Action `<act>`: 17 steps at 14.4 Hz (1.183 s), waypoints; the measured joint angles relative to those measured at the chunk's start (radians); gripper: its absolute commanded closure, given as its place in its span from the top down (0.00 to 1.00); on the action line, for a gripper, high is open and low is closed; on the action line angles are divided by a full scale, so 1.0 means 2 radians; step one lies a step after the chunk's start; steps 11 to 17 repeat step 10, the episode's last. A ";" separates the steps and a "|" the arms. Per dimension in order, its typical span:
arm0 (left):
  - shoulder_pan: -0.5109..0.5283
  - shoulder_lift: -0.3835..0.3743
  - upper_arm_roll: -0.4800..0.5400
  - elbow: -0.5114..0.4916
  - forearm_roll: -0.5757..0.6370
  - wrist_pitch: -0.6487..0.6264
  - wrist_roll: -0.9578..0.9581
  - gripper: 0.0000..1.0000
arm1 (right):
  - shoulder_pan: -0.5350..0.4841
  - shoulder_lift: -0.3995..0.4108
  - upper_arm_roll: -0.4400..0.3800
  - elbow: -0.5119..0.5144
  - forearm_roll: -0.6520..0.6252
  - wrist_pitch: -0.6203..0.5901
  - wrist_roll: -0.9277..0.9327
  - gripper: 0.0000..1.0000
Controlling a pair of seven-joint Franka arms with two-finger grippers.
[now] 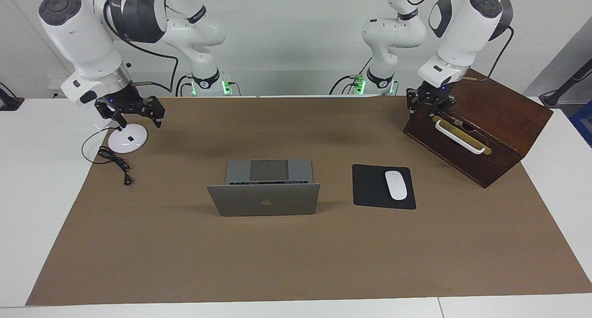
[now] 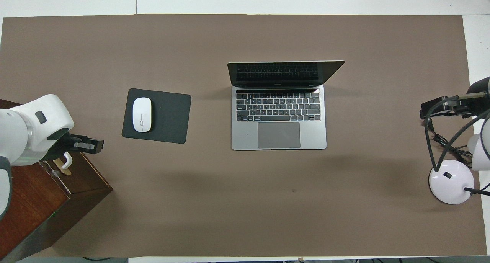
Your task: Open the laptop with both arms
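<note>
Locate the laptop (image 1: pixel 263 193) at the middle of the brown mat (image 1: pixel 277 262), beside the black mouse pad (image 1: pixel 370 188) with the white mouse (image 1: pixel 396 184), which lie toward the left arm's end of the table. Note the lid raised to roughly upright, logo side turned away from the robots, keyboard and trackpad exposed on the side nearer to them. Judge the opening step as done: nothing touching the laptop, both arms well apart from it. Find the left gripper (image 1: pixel 428 109) up over the edge of the wooden box (image 1: pixel 490 105), close above its white handle; contact with the box probably absent, though not confirmable at this angle. Treat this gripper as partly open, with any finger motion impossible to tell from either view; confirm that nothing is carried. Find the right gripper (image 1: pixel 140 122) hanging above the white lamp base (image 1: pixel 127 142) at the right arm's end of the table, fingertips spread apart and empty. For the next move, expect no further work on the lid; if any remains, limit it to parking both arms clear. Keep the left gripper off the box handle and the right one off the lamp cable (image 1: pixel 113 163) during any such motion.
</note>
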 measured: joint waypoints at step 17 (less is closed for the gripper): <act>0.061 -0.007 -0.001 0.009 0.002 0.000 0.030 1.00 | 0.000 0.005 0.000 0.058 0.003 -0.063 0.000 1.00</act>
